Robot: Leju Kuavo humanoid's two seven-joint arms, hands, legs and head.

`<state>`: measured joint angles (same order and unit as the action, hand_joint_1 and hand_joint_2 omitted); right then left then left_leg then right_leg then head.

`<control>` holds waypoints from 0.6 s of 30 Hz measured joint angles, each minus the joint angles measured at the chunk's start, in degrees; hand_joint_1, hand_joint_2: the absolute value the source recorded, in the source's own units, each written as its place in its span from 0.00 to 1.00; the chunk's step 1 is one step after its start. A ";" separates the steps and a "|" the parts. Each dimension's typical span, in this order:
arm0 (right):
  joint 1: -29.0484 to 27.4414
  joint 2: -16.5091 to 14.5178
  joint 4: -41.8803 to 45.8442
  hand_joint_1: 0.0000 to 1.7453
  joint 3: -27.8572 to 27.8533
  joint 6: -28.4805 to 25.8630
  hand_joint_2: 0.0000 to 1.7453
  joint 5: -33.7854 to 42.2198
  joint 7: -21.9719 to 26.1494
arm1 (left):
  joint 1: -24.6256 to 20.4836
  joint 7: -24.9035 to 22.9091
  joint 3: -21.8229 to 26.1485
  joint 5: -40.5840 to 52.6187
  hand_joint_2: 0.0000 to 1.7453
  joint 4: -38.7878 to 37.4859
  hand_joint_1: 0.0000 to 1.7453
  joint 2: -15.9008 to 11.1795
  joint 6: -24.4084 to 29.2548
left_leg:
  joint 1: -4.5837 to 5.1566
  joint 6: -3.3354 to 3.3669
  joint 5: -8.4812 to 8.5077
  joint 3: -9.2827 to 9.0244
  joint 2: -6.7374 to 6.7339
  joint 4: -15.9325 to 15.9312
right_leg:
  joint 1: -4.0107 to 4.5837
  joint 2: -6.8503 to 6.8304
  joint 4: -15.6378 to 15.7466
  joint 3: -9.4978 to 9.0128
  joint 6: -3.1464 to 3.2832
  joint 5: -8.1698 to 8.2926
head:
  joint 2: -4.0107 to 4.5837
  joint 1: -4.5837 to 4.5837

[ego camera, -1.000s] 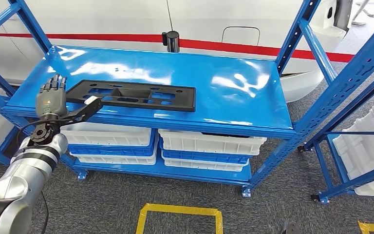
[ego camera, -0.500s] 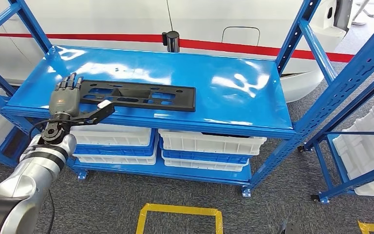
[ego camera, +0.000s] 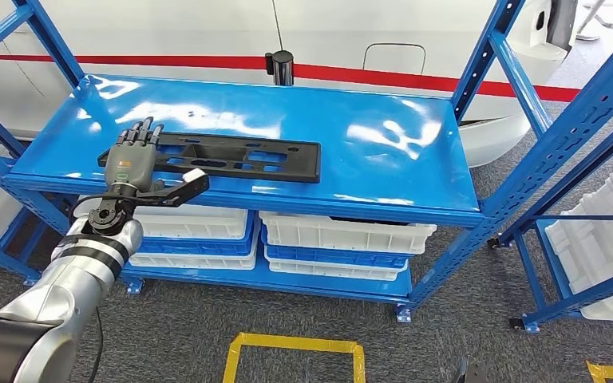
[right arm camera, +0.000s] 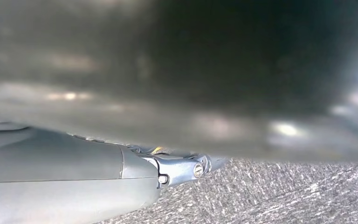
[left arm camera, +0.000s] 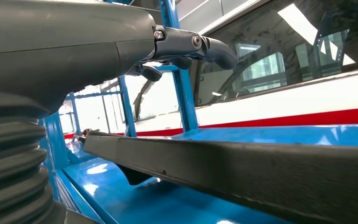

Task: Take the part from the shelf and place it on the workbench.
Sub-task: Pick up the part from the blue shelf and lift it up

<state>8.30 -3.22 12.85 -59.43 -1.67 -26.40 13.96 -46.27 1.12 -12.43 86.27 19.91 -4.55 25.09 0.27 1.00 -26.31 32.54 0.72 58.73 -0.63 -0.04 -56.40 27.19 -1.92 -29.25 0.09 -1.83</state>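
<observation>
Left hand [ego camera: 132, 163] spread above flat black slotted part [ego camera: 231, 157] (glossy blue shelf [ego camera: 399, 152])

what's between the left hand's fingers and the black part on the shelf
Nothing: the left wrist view shows an open gap between the left hand fingers and the black part.

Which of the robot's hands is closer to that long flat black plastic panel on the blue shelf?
The left hand: it is at the long flat black plastic panel's left end, fingers above it. The right hand hangs low over grey carpet.
</observation>
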 joint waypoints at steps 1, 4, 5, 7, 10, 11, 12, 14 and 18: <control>-0.01 -0.01 -0.01 0.00 0.02 -0.01 0.00 -0.04 -0.03 | 0.04 0.04 -0.05 0.02 1.00 -0.11 0.00 0.13 -0.01 | 0.00 0.00 0.00 0.00 0.00 0.00 | 0.00 0.00 0.00 0.00 0.00 0.00 | 0.00 -0.01; -0.12 0.01 -0.02 0.00 0.19 -0.10 0.00 -0.16 -0.16 | 0.25 0.25 -0.23 0.04 1.00 -0.37 0.00 0.59 -0.02 | 0.00 0.00 0.00 0.00 0.01 0.00 | 0.00 0.00 0.01 -0.01 0.00 0.00 | 0.00 0.00; -0.19 0.01 -0.02 0.00 0.27 -0.15 0.00 -0.21 -0.22 | 0.31 0.32 -0.29 0.04 1.00 -0.45 0.00 0.77 -0.01 | 0.01 0.00 0.00 0.00 0.02 0.00 | 0.00 -0.01 0.01 -0.02 0.00 0.00 | 0.00 0.00; -0.38 0.01 -0.02 0.00 0.39 -0.30 0.00 -0.32 -0.35 | 0.42 0.46 -0.40 0.04 1.00 -0.60 0.00 1.14 0.06 | 0.01 0.00 0.00 0.00 0.03 0.00 | 0.00 -0.01 0.01 -0.03 0.00 0.00 | 0.00 0.00; -0.75 0.04 -0.02 0.00 0.48 -0.57 0.00 -0.52 -0.53 | 0.74 0.69 -0.55 0.04 1.00 -0.70 0.00 1.68 0.28 | 0.01 0.00 0.00 -0.01 0.03 0.00 | 0.00 -0.01 0.02 -0.04 0.00 0.00 | 0.00 -0.01; -0.89 0.06 -0.02 0.00 0.50 -0.64 0.00 -0.61 -0.61 | 0.90 0.75 -0.62 0.04 1.00 -0.72 0.00 1.84 0.38 | 0.01 0.00 0.00 -0.02 0.04 0.00 | 0.00 -0.01 0.02 -0.05 0.00 0.00 | 0.00 -0.01; -1.03 0.10 -0.02 0.00 0.53 -0.70 0.00 -0.68 -0.69 | 1.06 0.80 -0.69 0.04 1.00 -0.73 0.00 1.99 0.47 | 0.01 0.00 0.00 -0.03 0.06 0.00 | 0.00 -0.02 0.02 -0.06 0.00 0.00 | 0.00 -0.01; -1.31 0.19 -0.02 0.00 0.63 -0.75 0.00 -0.79 -0.77 | 1.32 0.92 -0.80 0.04 1.00 -0.74 0.00 2.29 0.61 | 0.01 0.00 0.00 -0.04 0.08 0.00 | 0.00 -0.03 0.02 -0.07 0.00 0.00 | 0.00 -0.01; -1.59 0.35 -0.02 0.00 0.81 -0.76 0.00 -0.87 -0.78 | 1.49 1.11 -0.85 0.04 1.00 -0.74 0.00 2.90 0.69 | 0.01 0.01 0.01 -0.08 0.08 0.00 | 0.00 -0.02 0.02 -0.12 0.00 0.00 | 0.00 -0.01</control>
<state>6.70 -2.87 12.83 -58.62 -2.43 -27.27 13.18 -44.77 2.23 -13.28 86.31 19.17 -1.66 25.78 0.28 1.01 -26.30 32.46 0.80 58.73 -0.64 -0.06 -56.38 27.08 -1.92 -29.25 0.09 -1.84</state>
